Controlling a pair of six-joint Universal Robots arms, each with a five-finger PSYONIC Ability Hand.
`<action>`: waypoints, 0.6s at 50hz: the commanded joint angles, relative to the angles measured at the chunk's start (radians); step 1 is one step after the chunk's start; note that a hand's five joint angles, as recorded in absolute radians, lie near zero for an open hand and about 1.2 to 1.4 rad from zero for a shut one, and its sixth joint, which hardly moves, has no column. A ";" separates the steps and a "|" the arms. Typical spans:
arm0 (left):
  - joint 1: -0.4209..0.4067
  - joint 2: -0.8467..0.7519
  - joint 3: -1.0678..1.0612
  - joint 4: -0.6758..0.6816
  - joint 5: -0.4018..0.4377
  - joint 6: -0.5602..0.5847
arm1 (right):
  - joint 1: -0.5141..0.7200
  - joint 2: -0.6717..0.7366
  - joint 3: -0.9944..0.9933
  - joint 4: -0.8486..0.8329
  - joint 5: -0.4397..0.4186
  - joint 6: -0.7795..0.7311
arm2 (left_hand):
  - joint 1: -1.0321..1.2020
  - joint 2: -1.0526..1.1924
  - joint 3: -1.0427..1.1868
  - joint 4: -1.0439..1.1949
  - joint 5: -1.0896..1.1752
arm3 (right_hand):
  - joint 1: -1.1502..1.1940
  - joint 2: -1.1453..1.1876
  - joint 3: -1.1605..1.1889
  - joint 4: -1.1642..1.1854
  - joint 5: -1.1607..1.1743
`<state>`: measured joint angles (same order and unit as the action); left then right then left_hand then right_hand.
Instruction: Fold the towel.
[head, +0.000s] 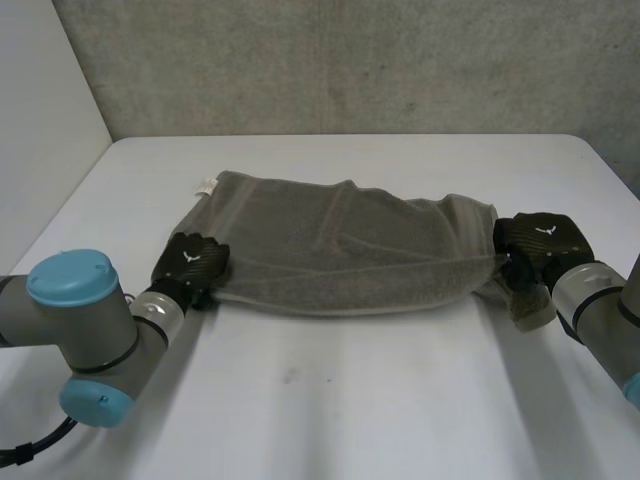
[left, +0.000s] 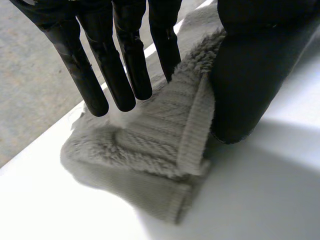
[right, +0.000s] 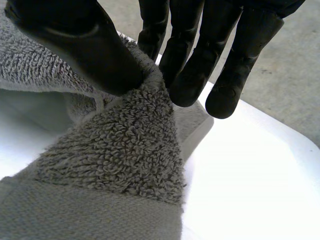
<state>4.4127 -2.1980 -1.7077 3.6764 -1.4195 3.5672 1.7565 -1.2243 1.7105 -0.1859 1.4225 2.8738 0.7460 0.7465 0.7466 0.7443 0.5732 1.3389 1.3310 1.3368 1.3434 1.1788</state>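
A grey towel (head: 340, 250) lies folded in a long band across the middle of the white table (head: 350, 400). My left hand (head: 190, 262) is at the towel's near left corner. In the left wrist view its fingers (left: 120, 65) are straight and spread above that corner of the towel (left: 150, 145), the thumb apart beside the hem, so it is open. My right hand (head: 540, 243) is at the towel's right end. There the thumb (right: 85, 45) and fingers pinch a raised fold of the towel (right: 115, 150).
A small white label (head: 205, 185) sticks out at the towel's far left corner. A grey wall (head: 350, 60) rises behind the table's far edge. Bare table lies in front of the towel, between my two arms.
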 joint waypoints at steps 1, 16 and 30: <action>0.013 0.012 0.022 -0.001 -0.128 -0.001 | -0.028 0.002 -0.003 -0.012 0.003 -0.005 | 0.110 0.110 0.110 0.112 0.109 | 0.057 0.065 0.059 0.053 0.043; 0.030 0.116 -0.070 -0.007 -0.159 0.001 | -0.012 0.022 -0.002 -0.003 0.003 -0.022 | 0.650 0.650 0.650 0.652 0.649 | 0.057 0.065 0.059 0.053 0.043; 0.031 0.360 -0.202 -0.161 -0.161 0.048 | -0.023 0.006 -0.048 0.290 0.009 -0.268 | 0.650 0.650 0.650 0.652 0.649 | 0.057 0.065 0.059 0.053 0.043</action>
<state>4.4420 -1.9367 -1.8663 3.6155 -1.5797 3.5860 1.7417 -1.1998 1.6911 -0.0696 1.4277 2.7210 1.1866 1.2168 1.2160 1.2168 1.0237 1.3389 1.3310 1.3368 1.3434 1.1789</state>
